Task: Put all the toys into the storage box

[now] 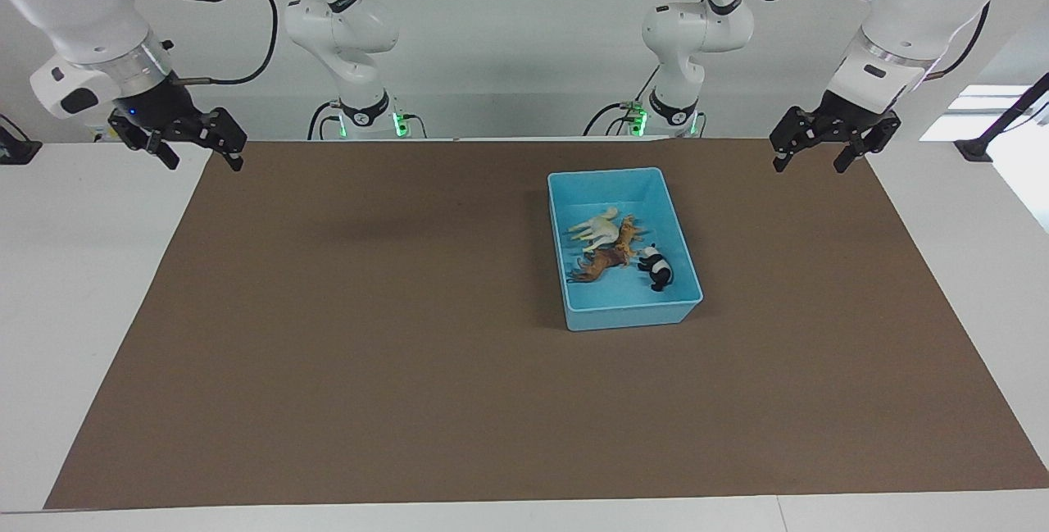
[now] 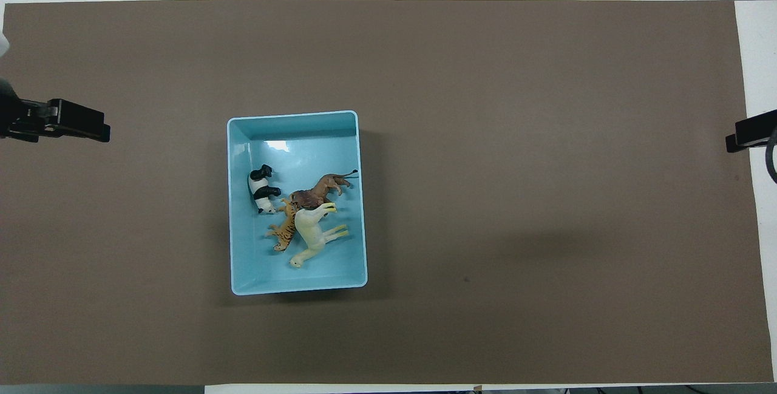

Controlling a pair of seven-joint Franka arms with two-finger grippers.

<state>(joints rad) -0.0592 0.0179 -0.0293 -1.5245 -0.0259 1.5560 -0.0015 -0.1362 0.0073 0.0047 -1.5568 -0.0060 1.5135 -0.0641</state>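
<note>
The light blue storage box sits on the brown mat, nearer the left arm's end; it also shows in the overhead view. Four toys lie inside it: a cream camel, an orange-tan tiger, a brown animal and a panda. My left gripper hangs open and empty over the mat's edge at its own end. My right gripper hangs open and empty over the mat's edge at its end.
The brown mat covers most of the white table. No toys lie on the mat outside the box. The arm bases stand at the table's robot side.
</note>
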